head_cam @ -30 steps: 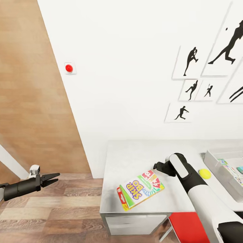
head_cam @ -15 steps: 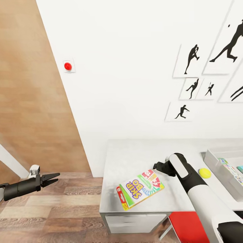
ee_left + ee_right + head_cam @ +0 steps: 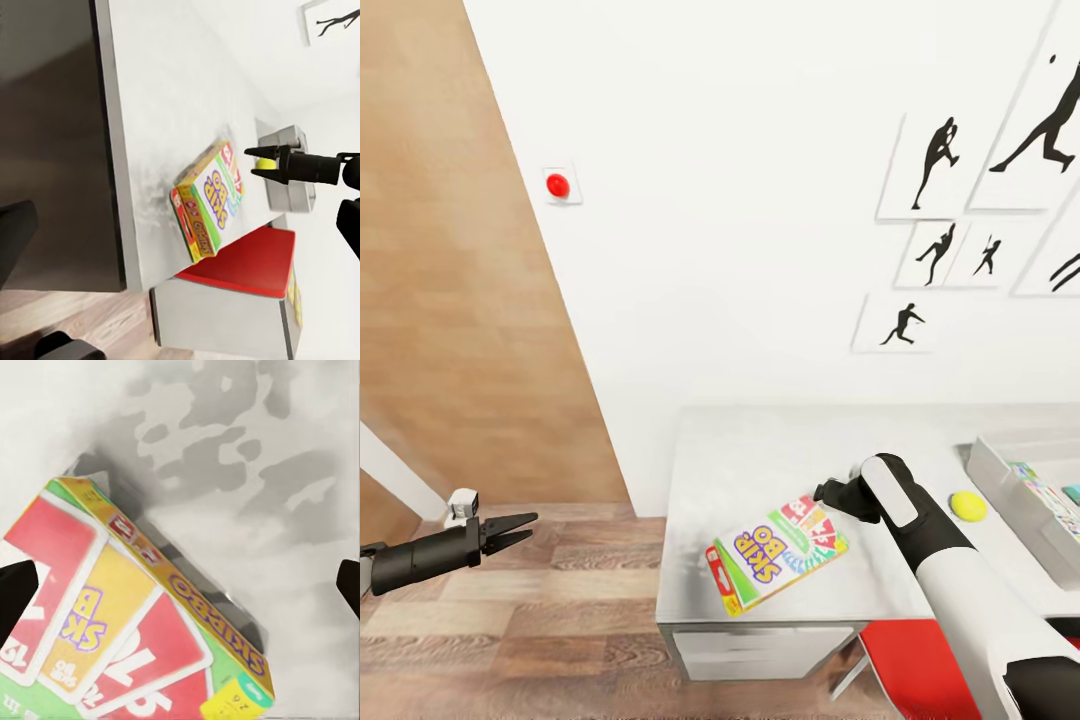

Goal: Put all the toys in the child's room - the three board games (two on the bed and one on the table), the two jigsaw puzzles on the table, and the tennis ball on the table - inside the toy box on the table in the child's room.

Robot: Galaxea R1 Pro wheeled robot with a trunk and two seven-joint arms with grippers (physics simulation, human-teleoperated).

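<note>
Surface: a pale grey surface stands against the white wall, and its left front corner is low in the head view, left of the middle.
Board game: the Skip-Bo box lies flat near the front edge of the surface, closer to the left front corner, and it is turned at an angle to that edge. In the left wrist view the same box shows its red short side toward the edge.
Tennis ball: the yellow ball rests on the surface toward the right, just beside the toy box.
Toy box: the grey toy box sits at the right end of the surface, with colourful flat things inside; I cannot tell which toys they are.
Right claw: the right claw hangs just above the far corner of the board game. In the right wrist view its two dark fingertips are at the opposite borders, so it is spread wide, and the box lies between them without touching.
Left claw: the left claw is over the wooden floor, well apart from the surface, with the fingers spread wide and nothing between them.
Chair: a red seat is partly under the front edge.
</note>
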